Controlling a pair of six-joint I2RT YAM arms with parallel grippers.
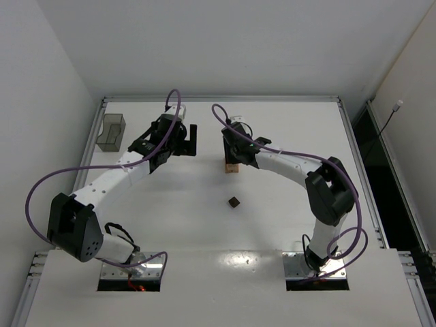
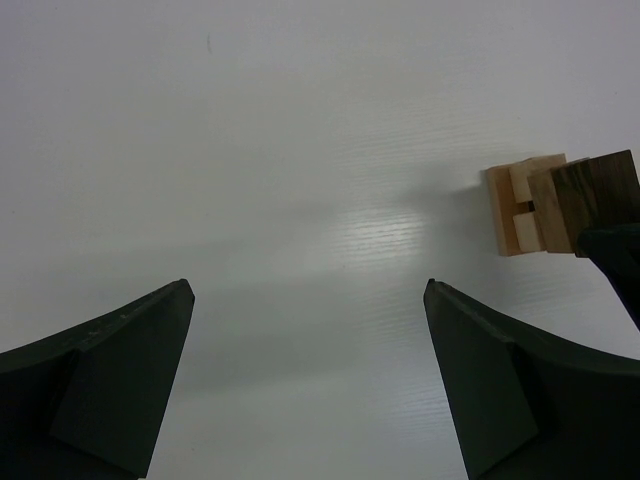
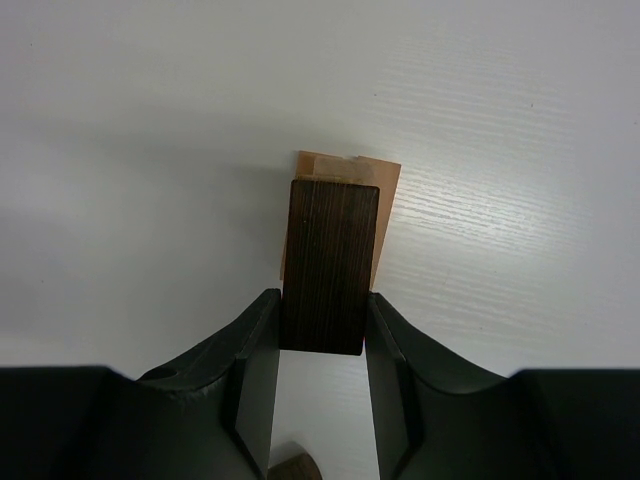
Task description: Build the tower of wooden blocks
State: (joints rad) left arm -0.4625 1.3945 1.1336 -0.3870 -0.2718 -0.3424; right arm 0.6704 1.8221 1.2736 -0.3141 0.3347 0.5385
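The right gripper is clenched on a dark bar, its two fingers pressed flat against the bar's long sides; the bar lies flat between the jaws and juts out past the fingertips; straight beyond it, under its far end, is the tan tower, whose pale blocks show as a rim around the bar's top and right edge; whether the bar already bears on the stack or hangs just clear of it cannot be told from the wrist view.

The left gripper is released, jaws spread wide with nothing between them but bare table; from its wrist camera the tower lies ahead and off to its right, well apart from the fingers, with the dark bar against the stack's end and a dark finger of the other gripper beside it.

From above, both grippers hang over the middle of the table; a small dark cube lies alone behind the right gripper, towards the arm bases; a grey bin stands beyond the left gripper's outer side, by the table's edge.
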